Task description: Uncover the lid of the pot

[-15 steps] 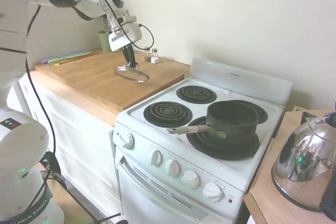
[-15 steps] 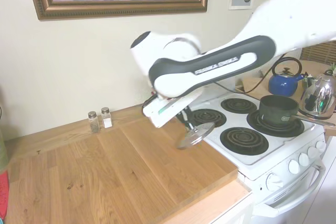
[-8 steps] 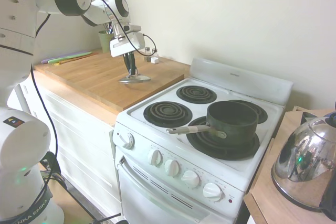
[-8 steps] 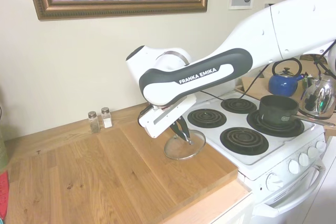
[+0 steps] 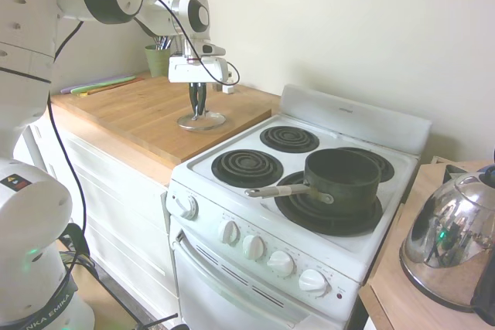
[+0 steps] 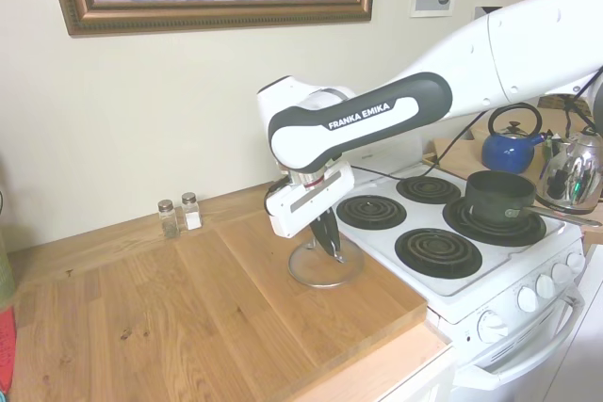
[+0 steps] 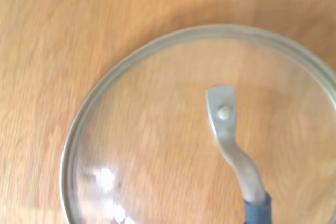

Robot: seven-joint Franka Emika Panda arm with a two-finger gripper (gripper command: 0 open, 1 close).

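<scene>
On the left, the wooden bench [image 5: 131,110] carries the lid [image 5: 201,120], which is held tilted on the boards near the edge that meets the stove. The gripper [image 5: 198,103] stands straight down over its middle, fingers drawn narrow around the arched loop handle [image 7: 231,140]; from here I take it to be gripping that handle, though I cannot see whether the pads are pressing or just closed about it. In the wrist view the glass disc sits tilted on the wood, rim [image 7: 131,61] unbroken all round, the handle running off toward the bottom edge.

To finish this step well, I would want the fingers to part fully before any lift, so the loop is not dragged up and the glass tipped. Then a straight vertical rise, clear of the handle's arch, before swinging away. The lid lies close to the bench edge, so a sideways nudge is the thing to avoid.

The arm [image 6: 377,120] reaches in a long bend, its forearm roughly level above the bench and the wrist turned so the hand points plumb down.

Further right, the stove [image 5: 309,191] shows its coil burners, and the pot [image 5: 340,179] sits open on the front right one, well apart from the lid, its long handle pointing toward the knobs. A shiny kettle [image 5: 452,229] stands at the far right.
</scene>
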